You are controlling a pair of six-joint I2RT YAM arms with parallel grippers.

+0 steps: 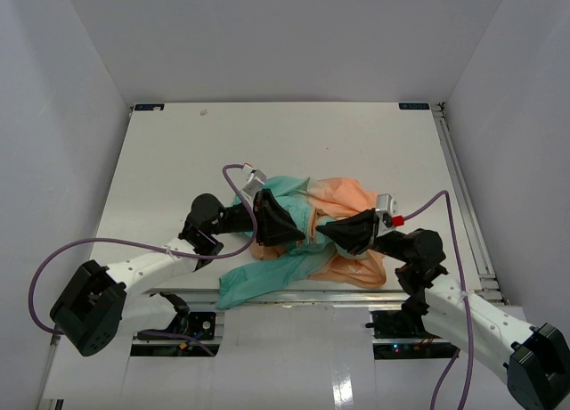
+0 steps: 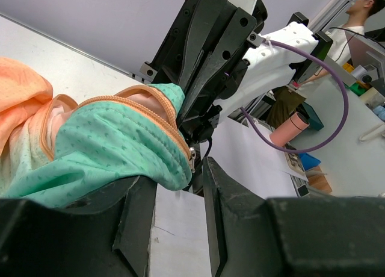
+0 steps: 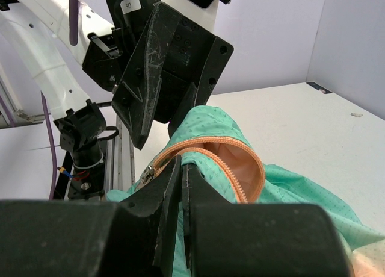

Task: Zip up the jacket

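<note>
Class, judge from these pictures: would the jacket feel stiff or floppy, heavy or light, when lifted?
Probably floppy: the jacket lies crumpled and sags around the right hand pinching its zipper edge. Likely light, since it looks thin. Pushed, it would probably bunch rather than slide whole.

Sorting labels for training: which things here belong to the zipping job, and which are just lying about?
Job: jacket, zipper, left gripper, right gripper pinching the zipper edge.
Lying about: table, purple cable, pink tube, person.
</note>
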